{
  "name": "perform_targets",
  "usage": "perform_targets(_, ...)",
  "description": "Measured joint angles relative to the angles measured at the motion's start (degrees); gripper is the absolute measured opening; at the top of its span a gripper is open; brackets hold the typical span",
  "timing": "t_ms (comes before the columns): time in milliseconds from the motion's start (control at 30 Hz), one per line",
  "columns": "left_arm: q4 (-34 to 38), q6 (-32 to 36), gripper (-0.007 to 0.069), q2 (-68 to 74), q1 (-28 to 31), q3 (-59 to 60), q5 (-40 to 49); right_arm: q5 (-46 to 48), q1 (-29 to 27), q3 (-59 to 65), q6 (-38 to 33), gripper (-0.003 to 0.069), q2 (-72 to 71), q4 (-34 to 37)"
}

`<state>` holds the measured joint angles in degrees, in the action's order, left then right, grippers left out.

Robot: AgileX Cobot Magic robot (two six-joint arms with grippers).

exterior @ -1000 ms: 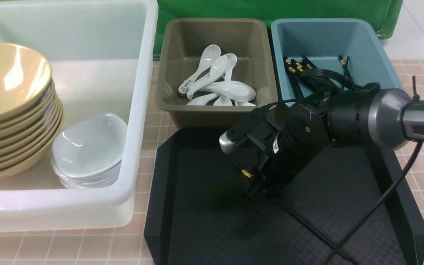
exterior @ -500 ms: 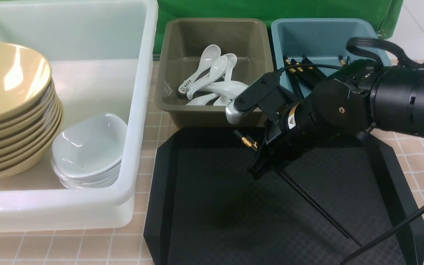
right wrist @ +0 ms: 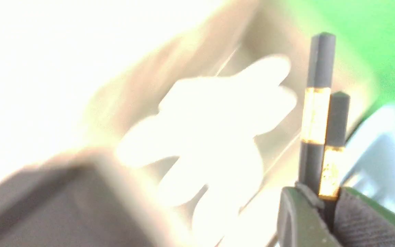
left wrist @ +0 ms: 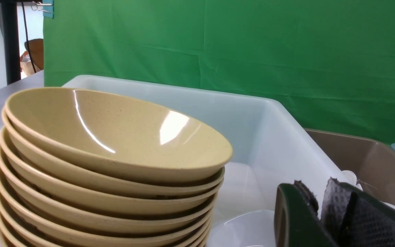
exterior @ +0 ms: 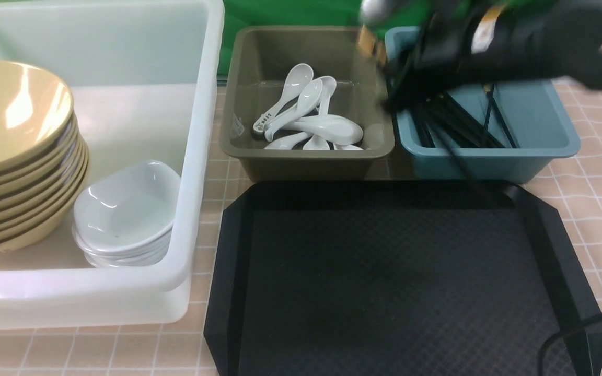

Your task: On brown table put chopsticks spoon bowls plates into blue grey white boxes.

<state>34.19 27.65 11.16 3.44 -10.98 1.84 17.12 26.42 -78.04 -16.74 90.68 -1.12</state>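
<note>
White box [exterior: 186, 261]: left side of the frame in the front view, holding the stacked yellow bowls [exterior: 13, 120] at the left edge and white bowls [exterior: 126, 209] nested and tilted beside them.
Grey box [exterior: 306, 167]: upper middle, with white spoons [exterior: 327, 128] piled inside.
Blue box [exterior: 489, 167]: upper right, with black chopsticks [exterior: 455, 122] lying in it.
Black tray [exterior: 384, 287]: lower middle to lower right, in front of the grey and blue boxes.
Held chopsticks [exterior: 371, 44]: upper middle to right, blurred and slanting, gold bands near the grey box's upper right corner.
Right gripper [exterior: 395, 86]: upper right, blurred, clamped on the held chopsticks over the boxes.
Left gripper [left wrist: 321, 202]: in the left wrist view, near the white bowls; whether its tips meet, one cannot tell.
Yellow bowls: in that same view, stacked, the top one tilted.
Held chopsticks: in the right wrist view, two side by side, pinched between the right gripper's fingers, their banded ends sticking out past the tips.
White spoons: overexposed in that view.
</note>
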Motion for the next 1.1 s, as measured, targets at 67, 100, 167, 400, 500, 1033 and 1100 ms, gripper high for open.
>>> perform_targets(67, 0.0, 0.0, 0.0096, 0.0, 0.0, 0.0, 0.0, -11.0, -3.0, -0.1, -0.1, 0.0158, 1.8, -0.1)
perform_targets(100, 0.0, 0.0, 0.0096, 0.0, 0.0, 0.0, 0.0, -16.5, -4.0, -0.1, -0.1, 0.0158, 2.8, -0.1)
perform_targets(167, 0.0, 0.0, 0.0096, 0.0, 0.0, 0.0, 0.0, -25.1, -6.1, -0.1, -0.1, 0.0158, 5.7, -0.1)
perform_targets(400, 0.0, 0.0, 0.0096, 0.0, 0.0, 0.0, 0.0, -40.0, -11.9, -1.7, 3.6, 0.0192, 17.0, -0.1)
perform_targets(500, 0.0, 0.0, 0.0096, 0.0, 0.0, 0.0, 0.0, -39.5, -13.6, -1.7, 9.7, 0.0298, 21.3, 0.1)
perform_targets(1033, -0.2, 0.1, 0.0096, 0.0, 0.0, 0.0, 5.2, -8.4, -8.9, 8.4, 7.9, 0.0077, -28.8, 0.2)
perform_targets(1100, -0.4, 0.1, 0.0096, 0.0, 0.0, 0.0, 6.6, -11.6, -7.2, 16.8, 5.2, 0.0041, -37.8, 0.2)
